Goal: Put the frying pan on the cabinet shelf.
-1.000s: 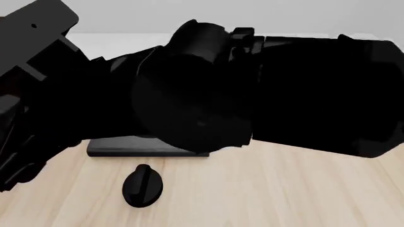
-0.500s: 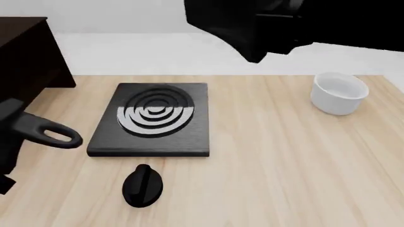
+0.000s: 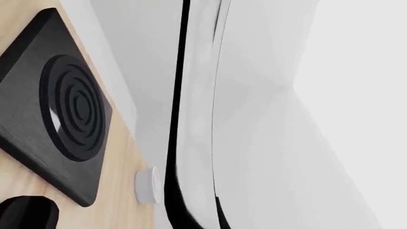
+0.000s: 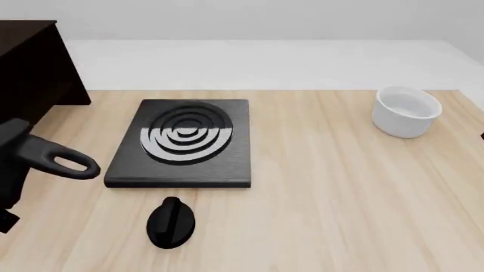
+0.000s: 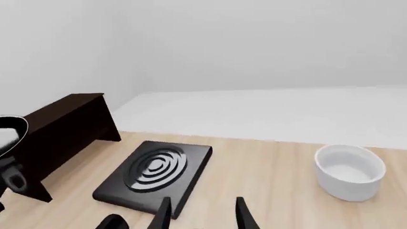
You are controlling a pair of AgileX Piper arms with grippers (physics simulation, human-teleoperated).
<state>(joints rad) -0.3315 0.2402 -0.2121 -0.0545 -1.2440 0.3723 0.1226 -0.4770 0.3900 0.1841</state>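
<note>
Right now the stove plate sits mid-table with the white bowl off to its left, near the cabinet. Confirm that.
Not quite. The stove plate does sit mid-table, but the white bowl is off to its right, on the far side from the cabinet, which stands at the table's left edge. The front view shows this plainly, and the right wrist view agrees.

So the stove plate (image 4: 181,141) sits mid-left on the desk (image 4: 325,215), knob (image 4: 171,222) right in front of it. Bowl (image 4: 407,111) is far right, further back. Cabinet (image 4: 34,68) stands at the back left, pan's round body sticking out in front of it.
</note>
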